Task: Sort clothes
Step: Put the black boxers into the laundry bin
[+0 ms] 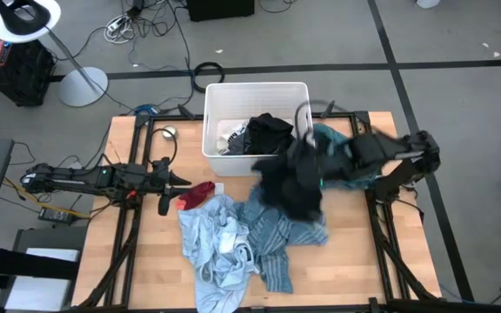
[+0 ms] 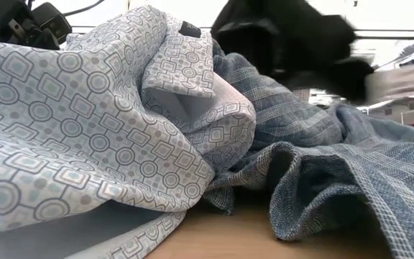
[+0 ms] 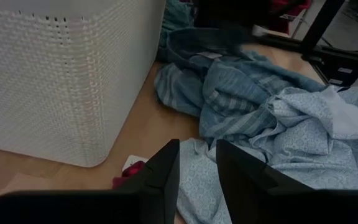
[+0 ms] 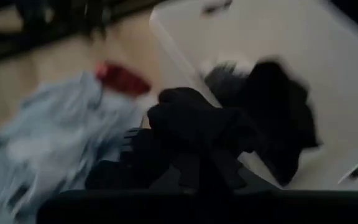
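- Nearest the low camera lies a light blue patterned shirt (image 2: pixel 85 122), folded over itself on the table (image 2: pixel 214 241), with a striped blue garment (image 2: pixel 315 173) touching it on one side.
- The right gripper (image 1: pixel 313 161) hangs above the table beside the near corner of the white bin (image 1: pixel 255 89), clenched on a black garment (image 1: pixel 292 178) that dangles below it, limp and bunched.
- In the right wrist view the black cloth (image 4: pixel 197 124) covers the fingers, so the grasp is judged from the hanging cloth and not from the fingers themselves.
- The relation that matters: the bin's open mouth lies just beyond and to one side of the right gripper, with dark clothes (image 1: pixel 266 132) already inside. The lifted garment hangs long axis downward, and its lower part trails over the pile on the table.
- My reading is that the step in hand is carrying this dark piece to the bin; the trailing hem could catch the rim or drag a blue piece along.
- The left gripper (image 1: pixel 165 193) waits low over the table, well apart from the black garment, fingers (image 3: pixel 160 174) released with a narrow gap between them.
- Just ahead of the left gripper lies a small red garment (image 1: pixel 200 193), with the light blue heap beyond it; the left arm is clearly nearer to these than the right.
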Action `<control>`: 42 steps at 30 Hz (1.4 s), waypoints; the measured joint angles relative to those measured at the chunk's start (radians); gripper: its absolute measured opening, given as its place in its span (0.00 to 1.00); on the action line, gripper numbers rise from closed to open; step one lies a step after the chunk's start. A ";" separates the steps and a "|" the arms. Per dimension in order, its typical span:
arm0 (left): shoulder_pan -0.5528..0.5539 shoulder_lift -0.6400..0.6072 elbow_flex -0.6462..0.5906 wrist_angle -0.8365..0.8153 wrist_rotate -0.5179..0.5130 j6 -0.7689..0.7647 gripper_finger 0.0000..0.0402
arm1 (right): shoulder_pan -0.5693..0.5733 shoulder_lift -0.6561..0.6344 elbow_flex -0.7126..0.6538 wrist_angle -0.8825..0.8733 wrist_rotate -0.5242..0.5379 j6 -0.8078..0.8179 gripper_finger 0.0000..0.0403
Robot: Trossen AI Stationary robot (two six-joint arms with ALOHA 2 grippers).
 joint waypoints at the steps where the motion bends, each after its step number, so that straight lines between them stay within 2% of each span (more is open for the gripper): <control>1: 0.000 0.000 0.000 -0.002 0.000 0.000 0.28 | -0.028 0.000 0.019 0.023 0.000 -0.041 0.01; 9: 0.000 0.000 0.000 -0.002 0.000 0.000 0.28 | -0.230 0.000 0.128 0.366 -0.056 -0.380 0.01; 16: 0.000 0.000 0.000 -0.006 0.000 0.004 0.28 | -0.370 -0.001 0.140 0.630 -0.093 -0.515 0.01; 21: 0.000 0.000 0.000 -0.010 0.000 0.004 0.28 | -0.447 0.000 0.140 0.633 -0.094 -0.529 0.01; 27: 0.000 0.000 0.000 -0.009 0.000 0.020 0.28 | -0.477 0.001 0.134 0.436 -0.094 -0.449 0.01; 32: 0.000 0.000 0.000 -0.004 0.000 0.020 0.28 | -0.483 0.004 0.018 0.322 -0.095 -0.350 0.01; 40: 0.000 0.000 0.000 -0.003 0.000 0.020 0.28 | -0.521 0.003 -0.290 0.398 -0.141 -0.246 0.01; 42: 0.000 0.000 0.000 -0.003 0.000 0.020 0.28 | -0.538 0.003 -0.372 0.440 -0.182 -0.224 0.01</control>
